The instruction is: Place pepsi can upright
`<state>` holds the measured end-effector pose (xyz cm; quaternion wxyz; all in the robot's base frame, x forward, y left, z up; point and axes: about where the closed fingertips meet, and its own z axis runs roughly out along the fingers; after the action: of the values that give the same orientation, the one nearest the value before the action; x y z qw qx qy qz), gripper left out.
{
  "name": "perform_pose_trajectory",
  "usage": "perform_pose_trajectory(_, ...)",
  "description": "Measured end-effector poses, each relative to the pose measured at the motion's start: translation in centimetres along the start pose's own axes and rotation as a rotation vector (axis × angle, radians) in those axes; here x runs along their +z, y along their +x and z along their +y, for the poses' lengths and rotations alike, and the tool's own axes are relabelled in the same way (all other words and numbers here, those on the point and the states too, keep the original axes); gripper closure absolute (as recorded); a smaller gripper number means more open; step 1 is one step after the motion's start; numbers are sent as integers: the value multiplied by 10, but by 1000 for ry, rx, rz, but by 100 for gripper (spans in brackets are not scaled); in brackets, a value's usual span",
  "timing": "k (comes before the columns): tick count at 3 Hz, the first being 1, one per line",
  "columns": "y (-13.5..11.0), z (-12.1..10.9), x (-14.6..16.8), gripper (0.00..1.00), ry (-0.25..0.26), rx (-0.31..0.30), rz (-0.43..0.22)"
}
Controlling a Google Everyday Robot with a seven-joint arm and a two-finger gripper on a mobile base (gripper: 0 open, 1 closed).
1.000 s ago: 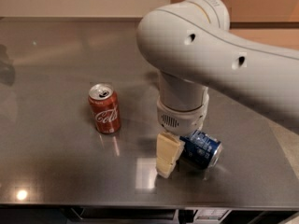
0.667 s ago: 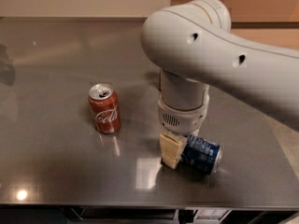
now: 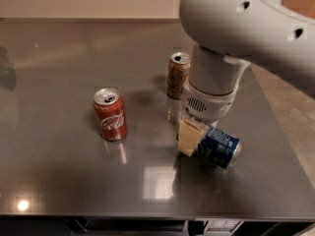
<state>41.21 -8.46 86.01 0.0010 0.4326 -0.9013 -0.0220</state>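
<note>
The table (image 3: 59, 181) has a bare strip along its front edge, forward of the Coca-Cola can (image 3: 110, 114). The pepsi can (image 3: 220, 146) lies on its side, well to the right of the Coca-Cola can and a little nearer the front. Its long axis runs from upper left to lower right in the view, and its silver end points away from the Coca-Cola can, toward the table's right edge.

My claw (image 3: 191, 137) comes down at the pepsi can's other end, the one facing the Coca-Cola can, and touches it. My wrist hides the rest, but the claw is pinching.

I judge the coming move turns on that axis: the can has to be tipped up onto one end. The safer room for this is the open stretch toward the Coca-Cola can, since the right edge is close.

Farther back and to the right of the Coca-Cola can, a brown-gold can (image 3: 178, 76) stands upright just beside my wrist — I should keep clear of it when lifting.
</note>
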Motion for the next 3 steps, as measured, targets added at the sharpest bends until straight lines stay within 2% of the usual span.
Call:
perform_pose_trajectory(1, -5, -9, -19, 100, -20, -26, -83)
perform_pose_trajectory(2, -6, -14, -32, 100, -68, -60, -249)
perform_pose_trajectory(3, -16, -15, -41, 100, -110, -99, -474)
